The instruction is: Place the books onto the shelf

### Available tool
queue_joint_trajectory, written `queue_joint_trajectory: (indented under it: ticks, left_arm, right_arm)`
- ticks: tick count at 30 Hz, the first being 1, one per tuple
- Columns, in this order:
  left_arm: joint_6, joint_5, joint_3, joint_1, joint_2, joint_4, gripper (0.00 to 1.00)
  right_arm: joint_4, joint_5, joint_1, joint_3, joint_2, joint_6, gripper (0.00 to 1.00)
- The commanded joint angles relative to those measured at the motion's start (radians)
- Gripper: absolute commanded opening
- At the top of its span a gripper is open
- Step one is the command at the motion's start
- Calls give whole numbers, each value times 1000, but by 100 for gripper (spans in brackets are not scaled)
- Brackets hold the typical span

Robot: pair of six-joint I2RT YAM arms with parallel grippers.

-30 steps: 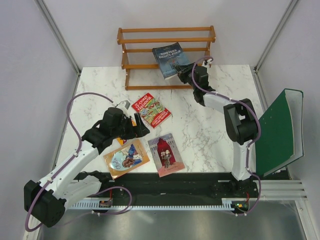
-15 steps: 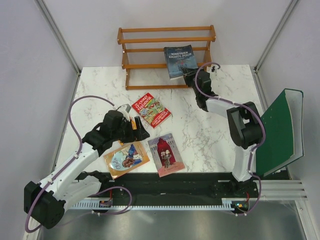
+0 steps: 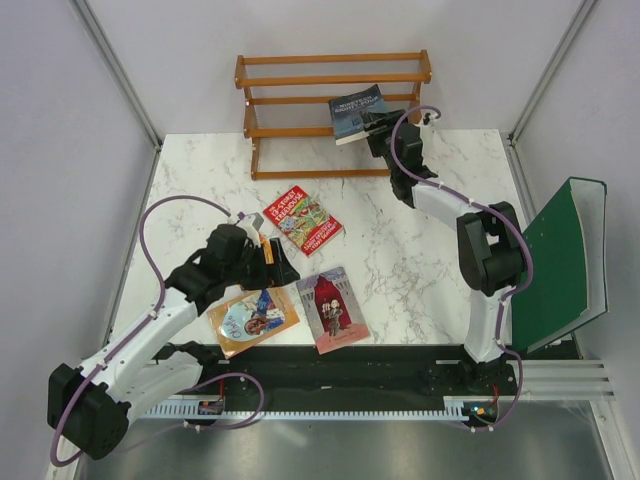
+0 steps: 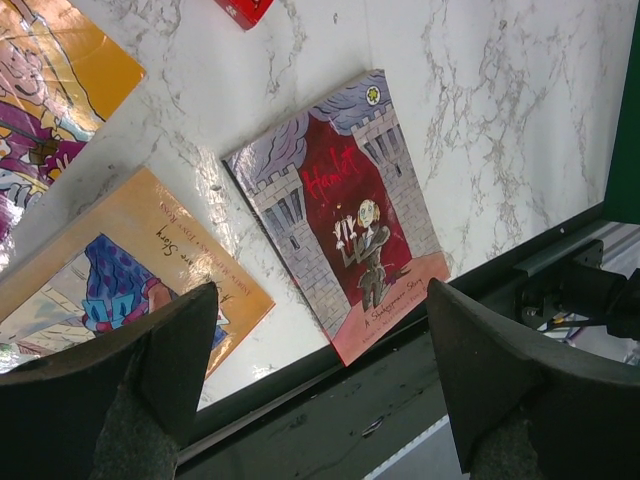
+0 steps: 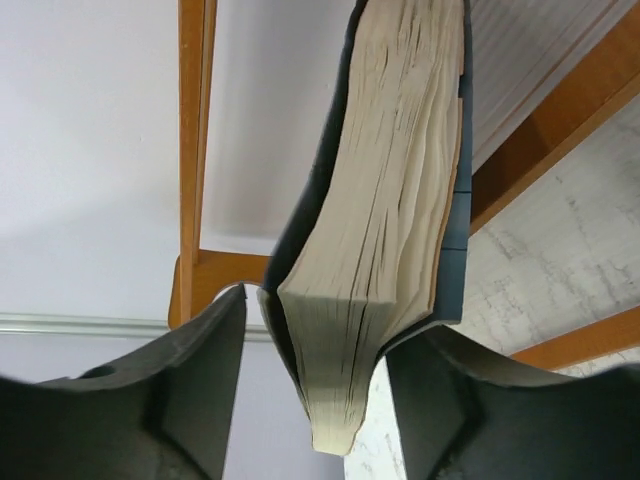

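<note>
Top view: the dark blue book hung tilted in front of the shelf a moment ago. Now it lies flatter on the middle tier at the right end, with the right tool right at its near edge. I judge that the first book is being delivered and four are left. My left tool hovers low over the tabletop, shifted only slightly. I count one shelf of three tiers, one green binder leaning at the right, and three books lying in plain sight: red, pink and orange.

Left wrist view: the tool's fingers are spread wide with nothing between them, above the pink and orange covers. A purple-and-orange book shows at the top left, which makes five books in all.

Right wrist view: the blue book's page edge stands between the fingers, with the shelf's rails behind it. The jaws look as if they are loosening, but I cannot tell whether they still pinch the book.
</note>
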Motion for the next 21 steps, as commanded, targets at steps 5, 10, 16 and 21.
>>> queue_joint_trajectory:
  ticks: [5,10,16,21]
  left_arm:
    - [25,34,-23,3,-35,31,91]
    - [14,42,-39,3,-47,32,90]
    - [9,48,-54,3,-63,36,89]
    - [12,47,-57,3,-64,34,89]
  right_arm:
    - [19,-67,-1,-24,-65,-23,67]
    - [18,-95,1,-107,-102,-12,65]
    - [68,-101,-1,-191,-121,-3,57]
    - [142,-111,-1,-184,-84,2,44]
